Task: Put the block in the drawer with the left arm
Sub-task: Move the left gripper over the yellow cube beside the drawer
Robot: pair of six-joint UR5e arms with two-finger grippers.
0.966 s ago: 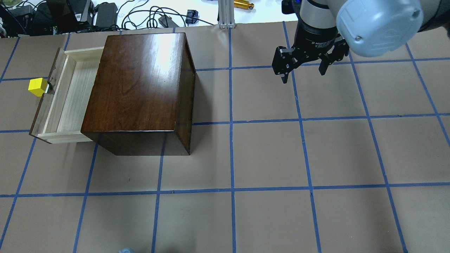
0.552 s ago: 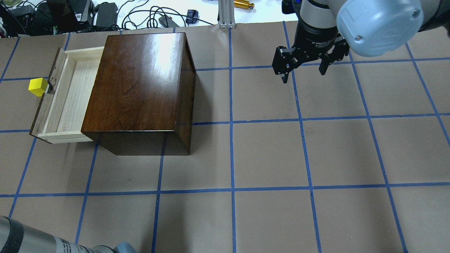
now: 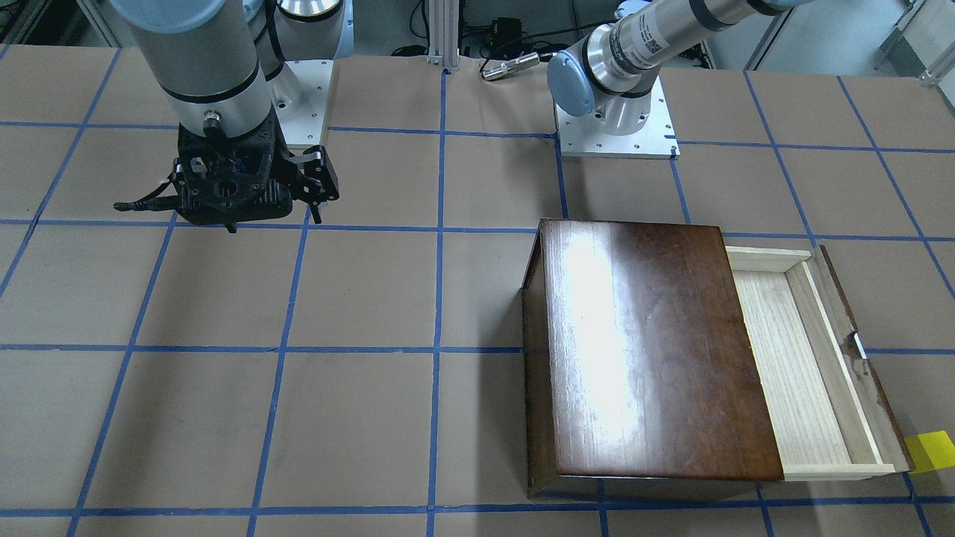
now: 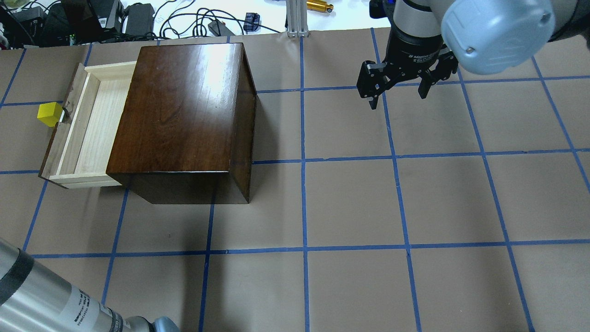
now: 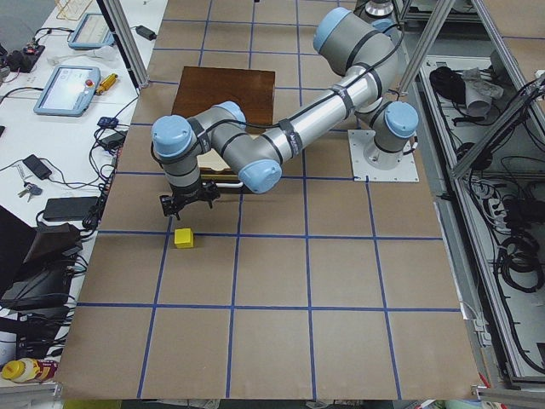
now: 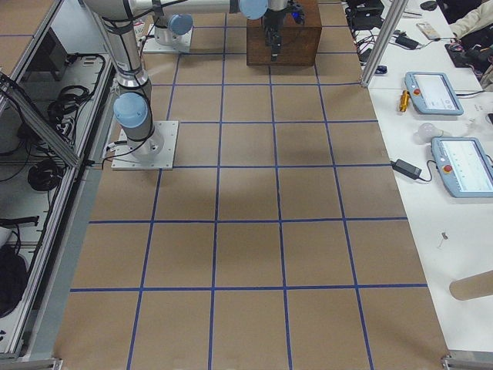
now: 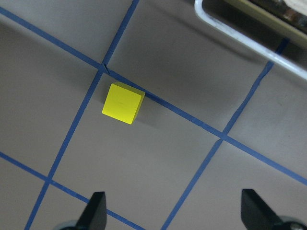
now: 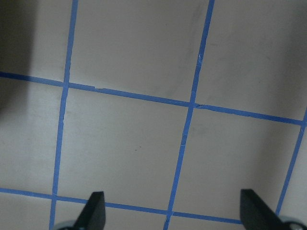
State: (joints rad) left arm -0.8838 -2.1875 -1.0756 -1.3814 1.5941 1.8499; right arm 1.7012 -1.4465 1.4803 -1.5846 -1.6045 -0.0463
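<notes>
Block [image 4: 50, 114] on brown blue-gridded table [image 4: 350, 203], near open drawer [image 4: 87, 124], cables [image 4: 184, 20] behind

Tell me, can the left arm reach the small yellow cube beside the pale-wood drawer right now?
Probably yes: the left pincer hangs open near the small yellow cube, which sits on bare table, nothing lying between them.

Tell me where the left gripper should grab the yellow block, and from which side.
Come straight down from above and pinch two opposite side faces of the block. It sits flat on the table, top up, with bare table all around in the wrist view. The open left gripper likely needs turning to square with its faces.
</notes>
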